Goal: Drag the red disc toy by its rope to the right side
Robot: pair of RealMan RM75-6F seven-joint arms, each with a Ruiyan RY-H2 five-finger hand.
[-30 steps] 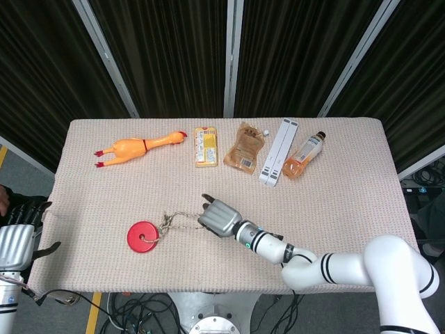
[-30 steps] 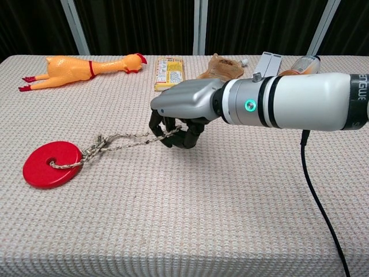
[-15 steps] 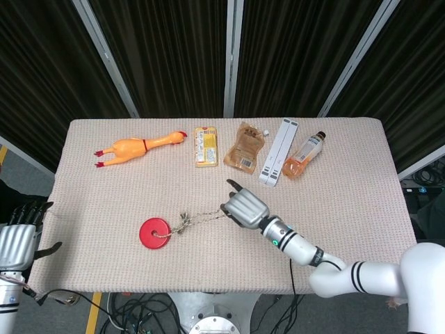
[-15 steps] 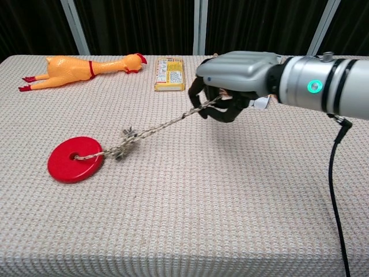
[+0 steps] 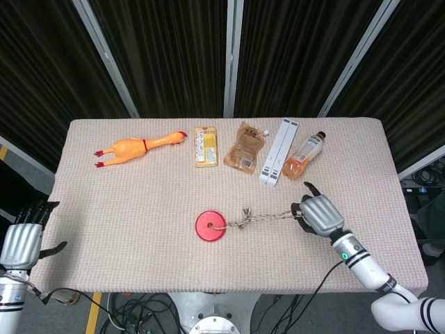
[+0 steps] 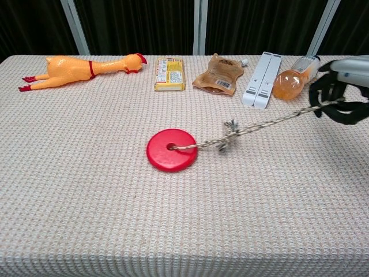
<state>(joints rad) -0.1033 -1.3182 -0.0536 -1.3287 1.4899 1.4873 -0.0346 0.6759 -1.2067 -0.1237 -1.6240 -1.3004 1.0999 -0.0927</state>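
The red disc toy (image 5: 211, 226) (image 6: 172, 150) lies flat near the middle of the table. Its knotted rope (image 5: 261, 219) (image 6: 253, 126) runs taut to the right, rising off the cloth. My right hand (image 5: 320, 214) (image 6: 340, 92) grips the rope's far end, fingers curled around it, at the table's right side. My left hand (image 5: 21, 240) hangs off the table's left edge, fingers apart and holding nothing; the chest view does not show it.
Along the back of the table (image 5: 125, 209) lie a rubber chicken (image 5: 139, 147), a yellow snack pack (image 5: 205, 146), a brown pouch (image 5: 245, 147), a white box (image 5: 278, 152) and an orange drink bottle (image 5: 304, 156). The bottle lies close behind my right hand.
My right hand has pulled the rope to the right, dragging the red disc from the left part of the table to about its middle. The left hand has barely moved.
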